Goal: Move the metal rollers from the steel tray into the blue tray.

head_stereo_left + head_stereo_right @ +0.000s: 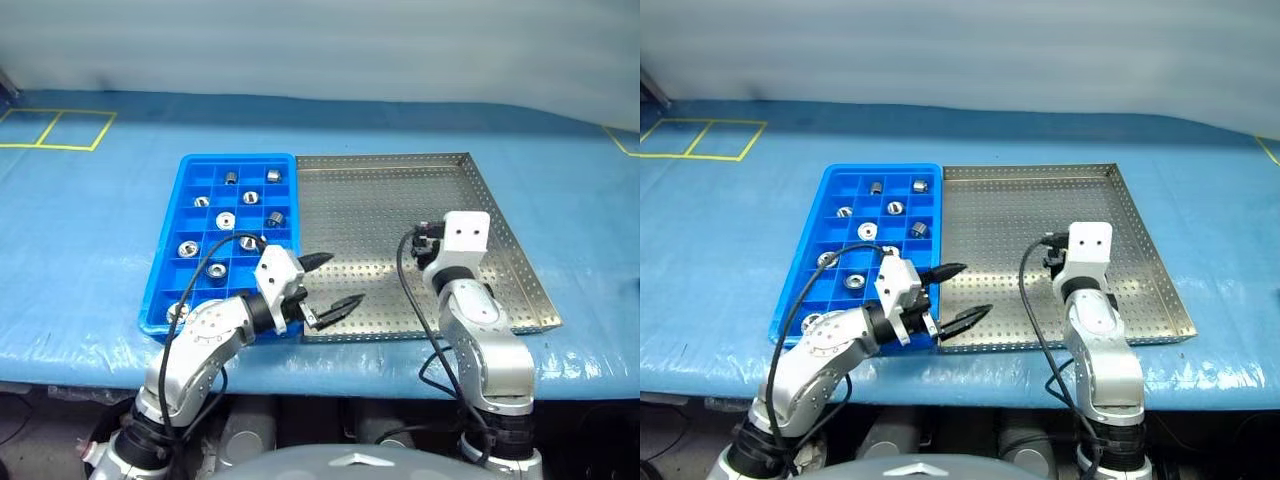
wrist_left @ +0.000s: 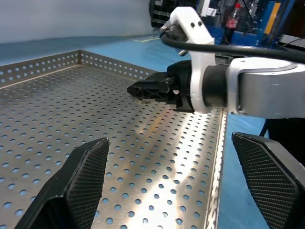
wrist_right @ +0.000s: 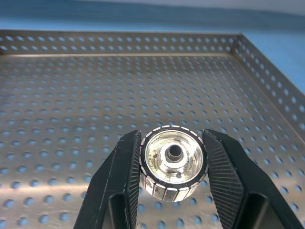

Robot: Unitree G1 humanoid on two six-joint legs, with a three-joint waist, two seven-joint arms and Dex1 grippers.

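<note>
On the blue-covered tabletop [image 1: 90, 220], the bright blue plastic tray with square compartments [image 1: 168, 262] lies on the left, its long edge touching the large silver perforated steel tray [image 1: 390, 200] on its right. Several small shiny ring-shaped metal rollers [image 1: 225, 221] sit apart in separate compartments of the blue tray; the steel tray's floor looks bare in the head views.

The left end effector [image 1: 335, 285] hangs over the near corner where the two trays meet, its two black fingers [image 2: 71, 186] spread wide and released, nothing between them. Its wrist view looks across the perforated floor and catches the other arm's black fingers from the side, closed to a point above the steel.

Further right, the right end effector [image 3: 172, 164] is over the near right part of the steel tray. From the head its white housing hides the fingertips. Its own wrist view settles it: the two fingers are clenched on one silver roller [image 3: 172, 160], seen end-on with its dark centre hole, held clear above the perforated floor.
</note>
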